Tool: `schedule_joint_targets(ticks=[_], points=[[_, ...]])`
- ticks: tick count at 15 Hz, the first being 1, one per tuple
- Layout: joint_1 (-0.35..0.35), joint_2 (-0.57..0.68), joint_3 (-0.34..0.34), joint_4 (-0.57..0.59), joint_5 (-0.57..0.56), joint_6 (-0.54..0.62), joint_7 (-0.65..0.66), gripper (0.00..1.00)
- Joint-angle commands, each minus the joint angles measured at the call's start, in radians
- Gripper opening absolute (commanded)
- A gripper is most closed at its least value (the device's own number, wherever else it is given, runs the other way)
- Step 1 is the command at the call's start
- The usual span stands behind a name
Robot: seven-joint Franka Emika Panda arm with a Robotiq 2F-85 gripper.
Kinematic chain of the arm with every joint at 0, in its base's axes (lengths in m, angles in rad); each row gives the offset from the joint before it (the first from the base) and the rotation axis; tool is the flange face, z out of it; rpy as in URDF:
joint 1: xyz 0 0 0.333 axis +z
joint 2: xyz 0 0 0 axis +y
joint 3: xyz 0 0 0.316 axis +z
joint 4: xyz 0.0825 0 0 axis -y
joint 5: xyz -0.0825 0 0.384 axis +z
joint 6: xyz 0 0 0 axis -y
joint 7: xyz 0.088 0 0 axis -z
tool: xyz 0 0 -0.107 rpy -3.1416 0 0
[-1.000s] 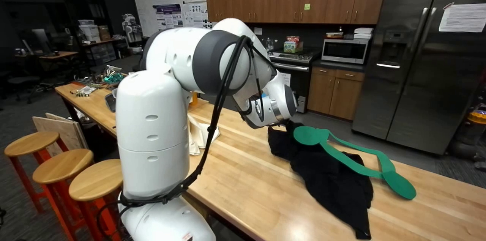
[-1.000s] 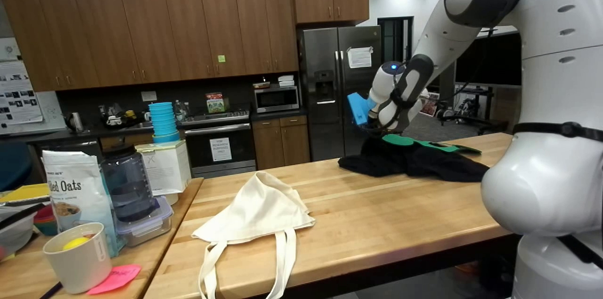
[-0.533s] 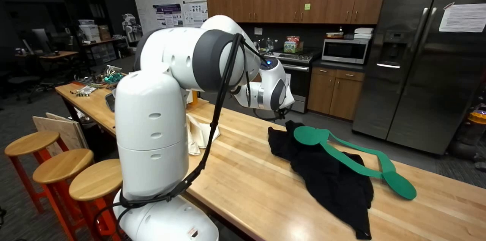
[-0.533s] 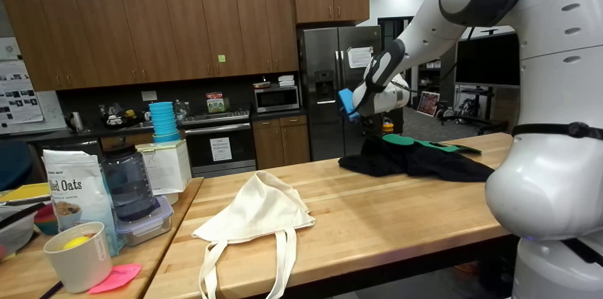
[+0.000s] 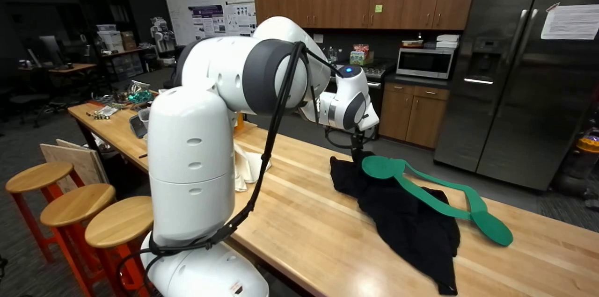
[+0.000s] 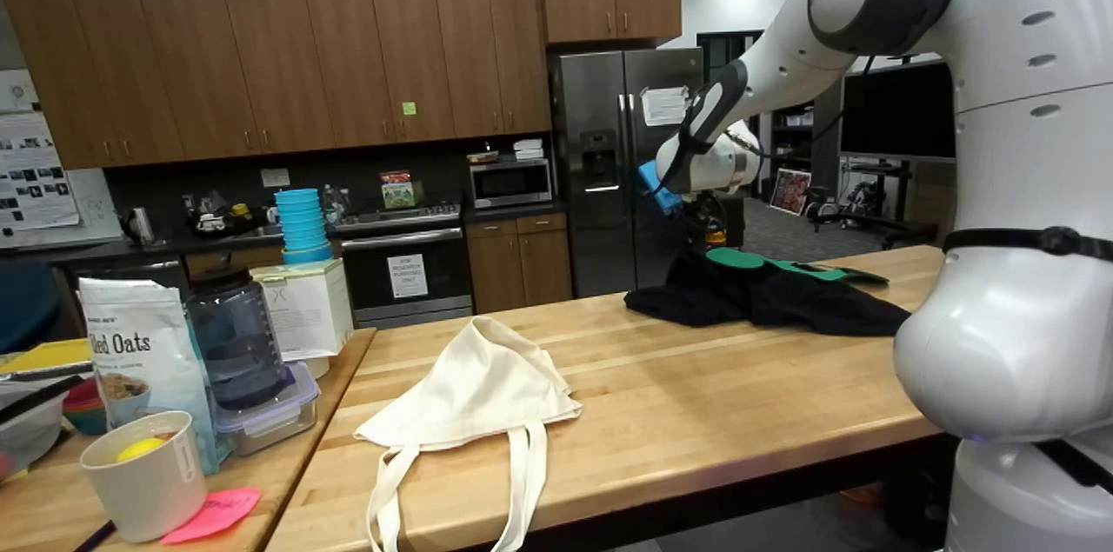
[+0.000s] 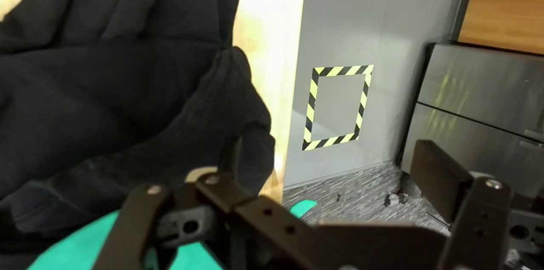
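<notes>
Poised with claw (image 7: 329, 157) spread wide, empty — by far end of black cloth (image 5: 414, 227); seemingly without any grasp yet

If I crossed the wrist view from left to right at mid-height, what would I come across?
Black cloth → strip of bare wooden tabletop → yellow-and-black striped tape outline → shiny metal front.

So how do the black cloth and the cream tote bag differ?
The black cloth is partly covered by a flat green band; the cream tote bag lies uncovered. The black cloth is right by the open gripper; the cream tote bag is well apart from it. Both are rumpled fabric on the wooden table.
</notes>
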Motion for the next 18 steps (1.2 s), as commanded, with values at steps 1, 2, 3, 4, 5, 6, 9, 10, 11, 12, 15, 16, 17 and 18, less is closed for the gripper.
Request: schedule_joint_targets(ticks=[1, 2, 3, 4, 5, 6, 9, 10, 11, 12, 15, 16, 17, 18], points=[[0.037, 0.013, -0.047, 0.007, 0.02, -0.001, -0.038, 1.0], [0.038, 0.024, -0.054, 0.011, 0.02, 0.0, -0.053, 1.0], [0.039, 0.033, -0.059, 0.016, 0.021, 0.0, -0.062, 1.0], [0.039, 0.038, -0.061, 0.021, 0.021, 0.0, -0.067, 1.0], [0.04, 0.04, -0.061, 0.023, 0.021, 0.0, -0.068, 1.0], [0.048, 0.032, -0.068, 0.013, 0.011, 0.012, -0.057, 1.0], [0.059, 0.002, -0.058, -0.027, 0.048, 0.02, -0.031, 1.0], [0.064, -0.003, -0.055, -0.034, 0.059, 0.012, -0.024, 1.0], [0.05, -0.004, -0.036, -0.041, 0.041, 0.004, 0.0, 1.0], [0.056, -0.002, -0.039, -0.044, 0.035, -0.003, 0.01, 1.0], [0.069, 0.022, -0.053, -0.034, 0.008, -0.055, 0.062, 1.0], [0.093, 0.037, -0.082, -0.022, 0.009, -0.077, 0.078, 1.0], [0.097, 0.047, -0.089, -0.013, 0.001, -0.098, 0.102, 1.0], [0.103, 0.062, -0.102, 0.003, -0.011, -0.122, 0.129, 1.0]])
